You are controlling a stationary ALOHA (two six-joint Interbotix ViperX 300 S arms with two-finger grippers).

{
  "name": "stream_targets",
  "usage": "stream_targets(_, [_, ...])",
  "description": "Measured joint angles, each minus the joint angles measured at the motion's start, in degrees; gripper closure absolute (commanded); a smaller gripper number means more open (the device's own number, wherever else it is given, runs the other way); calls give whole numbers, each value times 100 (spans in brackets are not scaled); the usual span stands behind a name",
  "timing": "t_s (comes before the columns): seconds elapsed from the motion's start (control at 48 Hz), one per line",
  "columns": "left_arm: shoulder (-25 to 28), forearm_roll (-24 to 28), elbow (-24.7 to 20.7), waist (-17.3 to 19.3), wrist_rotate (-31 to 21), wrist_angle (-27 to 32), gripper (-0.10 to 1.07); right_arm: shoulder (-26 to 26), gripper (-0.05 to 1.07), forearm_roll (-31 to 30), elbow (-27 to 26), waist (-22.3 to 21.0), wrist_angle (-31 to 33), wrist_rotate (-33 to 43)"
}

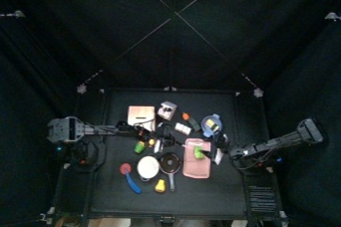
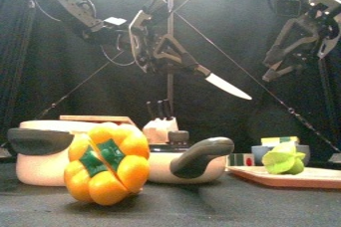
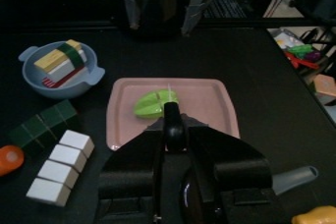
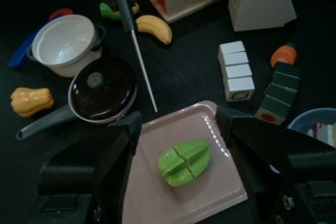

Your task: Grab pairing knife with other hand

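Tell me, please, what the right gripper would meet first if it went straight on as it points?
Likely the green cut vegetable on the pink cutting board, centred between the right gripper's open jaws; depth is unclear.

Glossy metal knife blade (image 2: pixel 226 85)

Lighting: dim overall; black curtains and black table (image 1: pixel 120 186) absorb most light. Source: overhead, judging by the bright sheen on the steel blade of the black-handled paring knife (image 2: pixel 213 80). Glare: soft highlights on the glossy yellow bell pepper (image 2: pixel 107 163). Focus: the front view's near objects slightly soft; both wrist views' foreground jaws dark and blurred.
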Motion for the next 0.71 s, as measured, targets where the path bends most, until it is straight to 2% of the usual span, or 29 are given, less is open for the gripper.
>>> stream_targets(0.146, [185, -1028, 53, 9, 1116, -633, 41, -9, 9, 132, -18, 53, -26, -35])
stream_targets(0.271, [316, -2039, 299, 9, 2399, -1230, 41, -44, 9, 141, -18, 97, -9, -35])
stream_targets(0.438, [396, -3445, 589, -26, 3937, -1723, 41, -246, 9, 149, -26, 114, 158, -35])
stream_targets(0.562, [404, -4078, 729, -44, 4667, -1969, 41, -492, 9, 114, -18, 176, 202, -35])
stream_targets(0.708, [448, -4430, 861, -70, 4948, -2241, 41, -563, 9, 35, 123, 255, 202, 9])
